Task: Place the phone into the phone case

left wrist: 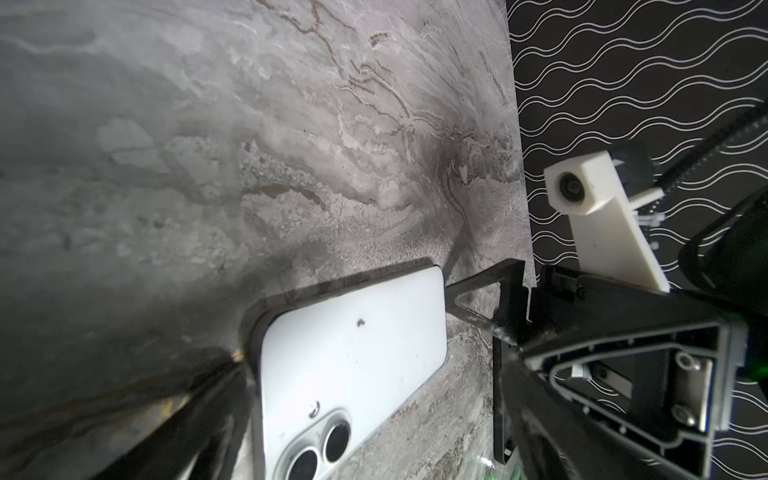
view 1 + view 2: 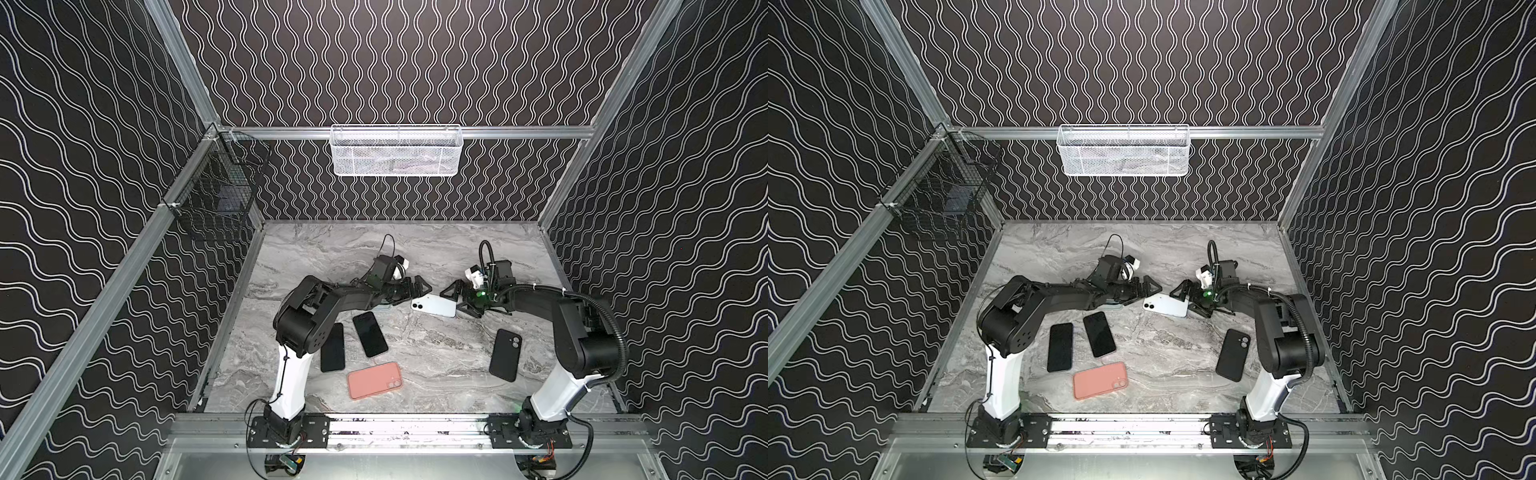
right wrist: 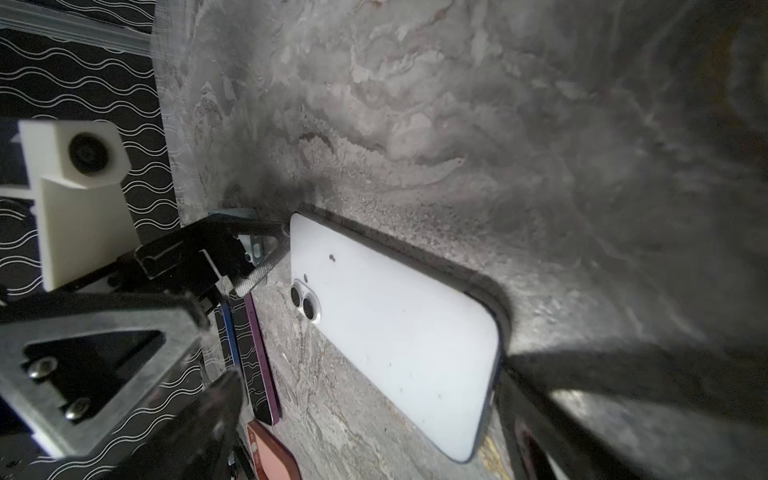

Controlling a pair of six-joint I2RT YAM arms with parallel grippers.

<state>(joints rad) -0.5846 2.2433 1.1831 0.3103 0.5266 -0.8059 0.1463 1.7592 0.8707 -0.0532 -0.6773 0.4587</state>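
A white phone (image 2: 434, 306) (image 2: 1166, 305) lies back up on the marble table between my two grippers. Its camera end (image 1: 316, 449) sits between the spread fingers of my left gripper (image 2: 412, 296) (image 1: 374, 440), which is open. Its other end (image 3: 465, 415) lies between the spread fingers of my right gripper (image 2: 458, 300) (image 3: 374, 440), also open. Whether either gripper touches the phone I cannot tell. A salmon-pink phone case (image 2: 375, 380) (image 2: 1099, 380) lies near the front, and a black case (image 2: 505, 354) (image 2: 1233, 354) lies front right. Something pale and see-through (image 2: 382, 308) peeks from under the left arm.
Two dark phones (image 2: 332, 347) (image 2: 370, 334) lie screen up beside the left arm. A white mesh basket (image 2: 397, 149) hangs on the back wall and a black wire basket (image 2: 216, 187) on the left wall. Patterned walls close in the table on three sides.
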